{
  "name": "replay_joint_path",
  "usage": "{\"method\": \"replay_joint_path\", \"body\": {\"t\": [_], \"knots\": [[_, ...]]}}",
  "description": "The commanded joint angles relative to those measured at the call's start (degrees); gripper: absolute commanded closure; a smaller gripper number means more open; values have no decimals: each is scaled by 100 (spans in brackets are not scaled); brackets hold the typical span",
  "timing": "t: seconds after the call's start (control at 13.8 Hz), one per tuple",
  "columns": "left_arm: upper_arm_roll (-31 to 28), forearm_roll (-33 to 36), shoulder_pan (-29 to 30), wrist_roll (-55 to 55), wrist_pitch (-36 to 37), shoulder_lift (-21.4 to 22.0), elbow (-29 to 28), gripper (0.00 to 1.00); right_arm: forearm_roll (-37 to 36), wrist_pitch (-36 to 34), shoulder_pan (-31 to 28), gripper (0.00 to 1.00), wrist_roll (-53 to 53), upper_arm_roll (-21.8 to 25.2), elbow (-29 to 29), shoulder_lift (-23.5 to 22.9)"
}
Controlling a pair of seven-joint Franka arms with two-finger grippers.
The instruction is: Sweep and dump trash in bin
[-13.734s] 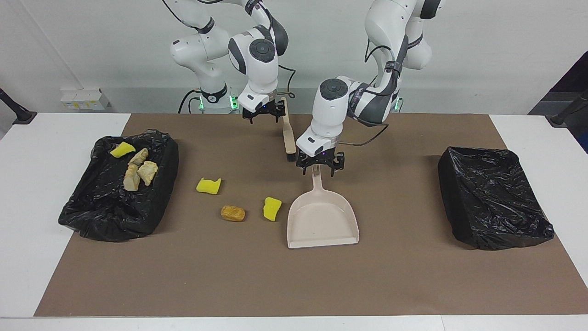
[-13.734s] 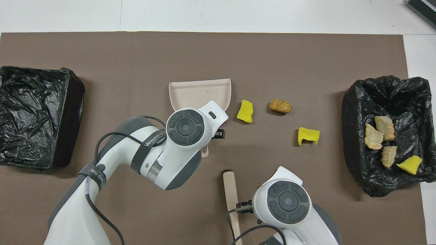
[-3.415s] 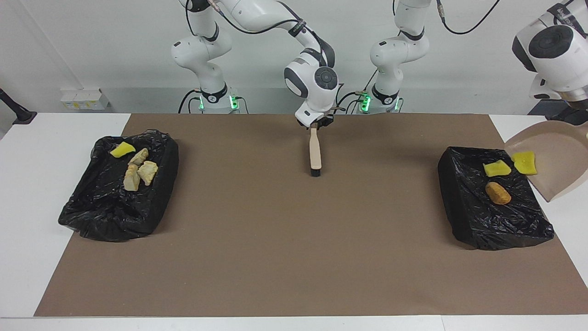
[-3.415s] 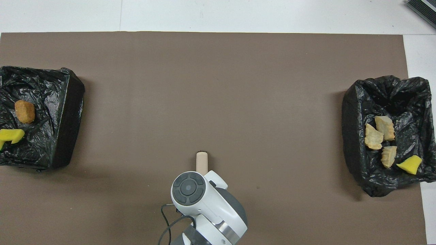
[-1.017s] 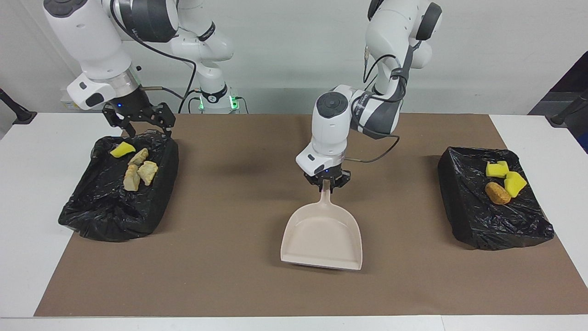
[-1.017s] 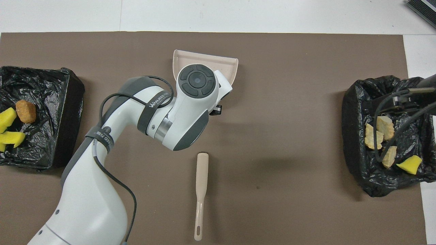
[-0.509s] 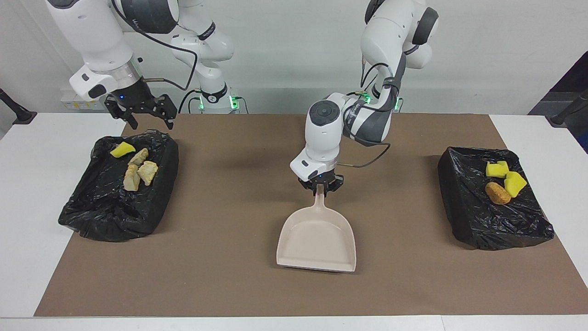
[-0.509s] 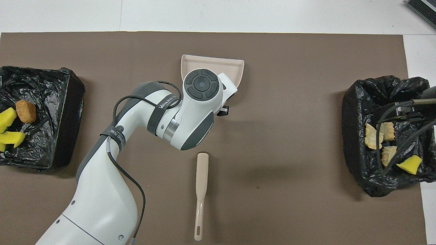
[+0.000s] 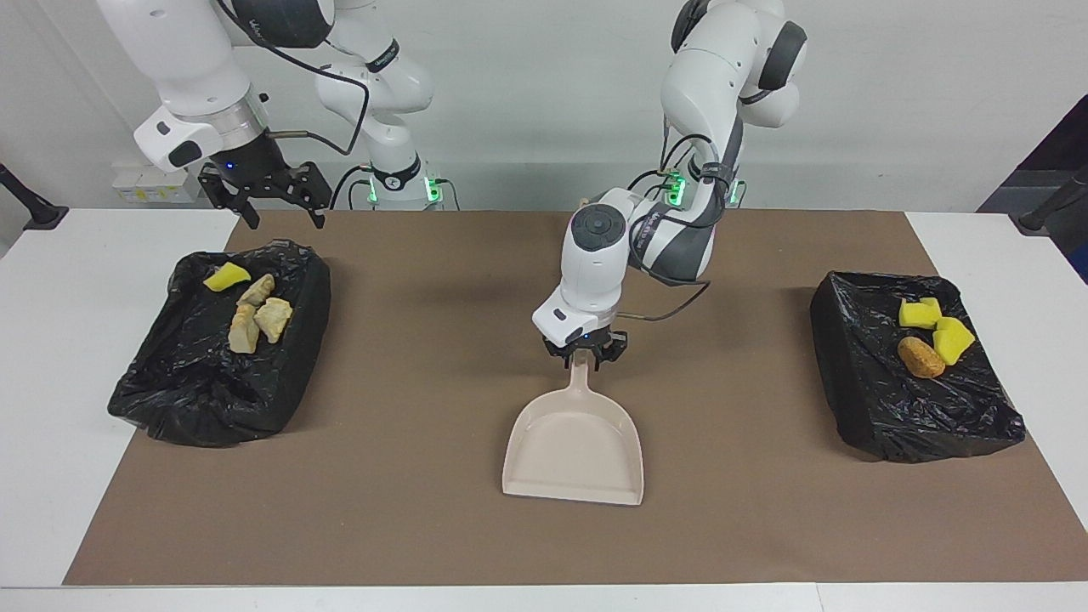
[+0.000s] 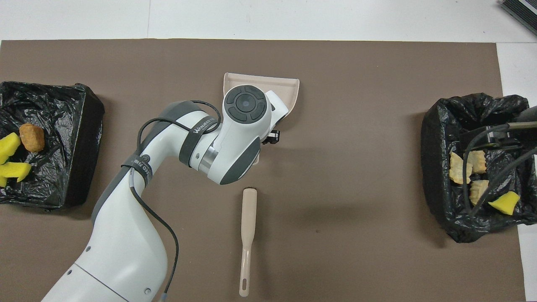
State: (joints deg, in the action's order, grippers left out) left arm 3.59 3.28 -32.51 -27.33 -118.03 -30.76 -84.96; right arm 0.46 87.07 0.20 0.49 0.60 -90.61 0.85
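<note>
From across the table, the left claw (image 9: 583, 352) sits low at the tip of the handle (image 9: 580, 380) of the beige dustpan (image 9: 574, 450), which lies flat and empty on the brown mat (image 9: 408, 527) directly under and in front of it; whether the claw grips the handle or has let go cannot be told. The right claw (image 9: 265, 194) hangs wide open and empty over the robot-side rim of the bin at the right arm's end (image 9: 212, 408), with four pieces of trash (image 9: 255, 310) in the liner just below it. Three more pieces (two yellow sponge chunks and a brown lump) lie in the bin at the left arm's end (image 9: 918, 416), well apart from both claws, and no scrap shows on the mat. From overhead, the left arm's wrist covers most of the dustpan, only its open lip clear of it, and hides the claw itself; the brush (image 10: 248, 218) lies alone on the mat, near the left claw and closer to the robots. The sponge chunks and brown lump lie in one bin's liner and pale lumps in the other's, where the black claw and cables of the right arm show. Sweeping and dumping look done, so the step in hand seems to be parking the dustpan. The next move calls for a clean release and a straight lift off the handle, so the pan is not dragged.
</note>
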Motion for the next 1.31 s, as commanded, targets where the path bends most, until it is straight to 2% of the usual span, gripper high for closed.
{"method": "replay_joint_path", "body": {"t": [0.0, 0.29, 0.65, 0.8, 0.94, 1.02, 1.24], "knots": [[-86, 23, 287, 428, 26, 989, -817, 0, 95, 47, -29, 0, 21, 2, -97, 82], [-86, 164, 1200, 1603, 34, 2545, -1891, 0, 95, 47, -29, 0, 21, 2, -97, 82], [-130, 51, 2405, 3406, 911, 3592, -1832, 0, 95, 47, -29, 0, 21, 2, -97, 82], [-139, -264, 2827, 4022, 1691, 3700, -1299, 0, 95, 47, -29, 0, 21, 2, -97, 82], [-174, -591, 3031, 4315, 2553, 3499, -368, 0, 104, 47, -29, 0, 21, 2, -97, 82], [-183, -574, 3057, 4315, 2914, 3411, -120, 0, 104, 47, -29, 0, 21, 2, -97, 82], [-227, -539, 3075, 4298, 3452, 3165, 549, 0, 95, 47, -29, 0, 21, 2, -97, 82]]}}
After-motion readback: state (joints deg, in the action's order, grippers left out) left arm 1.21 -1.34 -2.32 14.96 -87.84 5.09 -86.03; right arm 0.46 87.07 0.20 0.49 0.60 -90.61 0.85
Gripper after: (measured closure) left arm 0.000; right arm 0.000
